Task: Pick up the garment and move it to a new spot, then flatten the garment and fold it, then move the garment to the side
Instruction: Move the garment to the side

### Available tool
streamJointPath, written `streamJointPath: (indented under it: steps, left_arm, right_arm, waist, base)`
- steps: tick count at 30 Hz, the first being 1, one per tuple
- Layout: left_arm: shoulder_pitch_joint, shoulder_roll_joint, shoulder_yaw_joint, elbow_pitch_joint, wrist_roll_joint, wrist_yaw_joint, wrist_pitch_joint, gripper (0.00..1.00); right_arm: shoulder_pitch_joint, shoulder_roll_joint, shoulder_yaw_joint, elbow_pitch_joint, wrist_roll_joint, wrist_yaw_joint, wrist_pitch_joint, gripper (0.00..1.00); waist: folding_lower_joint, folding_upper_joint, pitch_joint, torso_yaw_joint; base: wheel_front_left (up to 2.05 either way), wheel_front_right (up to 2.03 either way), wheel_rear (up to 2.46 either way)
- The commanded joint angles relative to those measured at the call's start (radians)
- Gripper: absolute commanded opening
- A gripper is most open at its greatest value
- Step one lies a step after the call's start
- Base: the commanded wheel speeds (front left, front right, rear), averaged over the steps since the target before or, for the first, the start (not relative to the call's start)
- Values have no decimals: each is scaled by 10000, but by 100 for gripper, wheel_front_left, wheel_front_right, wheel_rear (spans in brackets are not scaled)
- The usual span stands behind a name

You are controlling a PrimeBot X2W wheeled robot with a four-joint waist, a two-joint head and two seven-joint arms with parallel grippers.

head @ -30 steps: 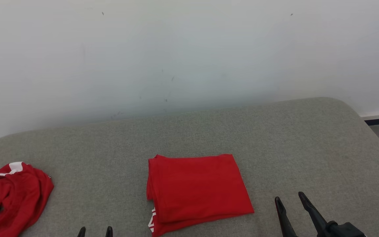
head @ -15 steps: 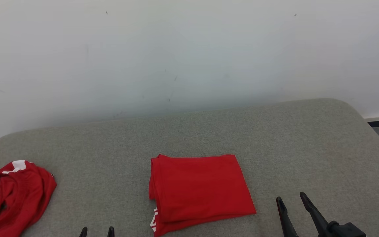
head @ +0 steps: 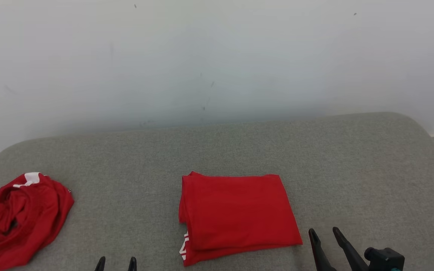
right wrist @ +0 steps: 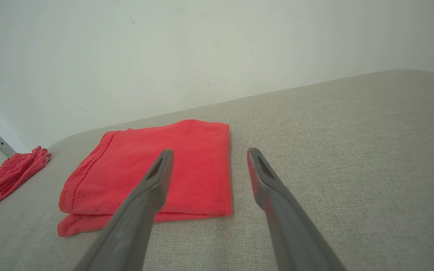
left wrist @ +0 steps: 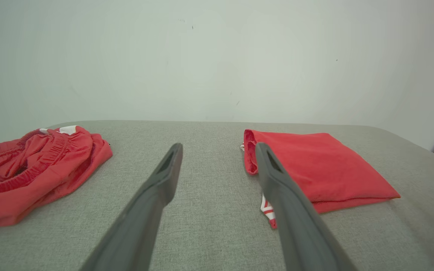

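Observation:
A red garment [head: 237, 214], folded into a neat rectangle with white trim at its near left corner, lies mid-front on the grey padded surface [head: 315, 158]. My left gripper [head: 116, 260] is open at the bottom edge, left of the garment, and touches nothing. In the left wrist view its gripper [left wrist: 217, 148] spreads wide, with the folded garment [left wrist: 315, 165] just right of it. My right gripper [head: 323, 231] is open beside the garment's near right corner. In the right wrist view this gripper [right wrist: 209, 153] hovers over the folded garment's [right wrist: 134, 169] right edge.
A second red garment [head: 21, 218], crumpled and with a white band, sits at the surface's left edge, also seen as a crumpled heap [left wrist: 32, 165] in the left wrist view. A pale wall [head: 217, 67] rises behind. The surface's rounded right corner [head: 420, 128] drops to the floor.
The head camera has turned, shifting the whole picture rightward. The right gripper has come slightly closer to the folded garment's near right corner. Both grippers stay open.

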Motion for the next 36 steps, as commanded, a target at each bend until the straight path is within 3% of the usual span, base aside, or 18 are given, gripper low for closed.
streamJointPath:
  steps: [1,15,23,36]
  left_arm:
    - [-95,1,-32,-14,103,5,-52,100]
    - [-440,1,-658,120,405,-174,-52,100]
    - [-736,1,-889,105,474,-191,-52,100]
    - [-1566,1,-1168,159,455,-110,-52,100]
  right_arm:
    - [-212,-5,107,271,281,0,-10,100]
    - [-2854,-989,2176,3700,4750,0,-10,100]
    - [-3663,-1256,2476,4195,6845,0,23,100]
    - [-4745,-2158,4079,4071,9168,0,917,100]
  waist:
    - [0,-1,111,137]
    - [0,-1,815,1297]
    - [0,-1,1372,1689]
    - [0,-1,2448,2177]
  base:
    - [0,0,0]
    - [0,0,0]
    - [0,0,0]
    - [0,0,0]
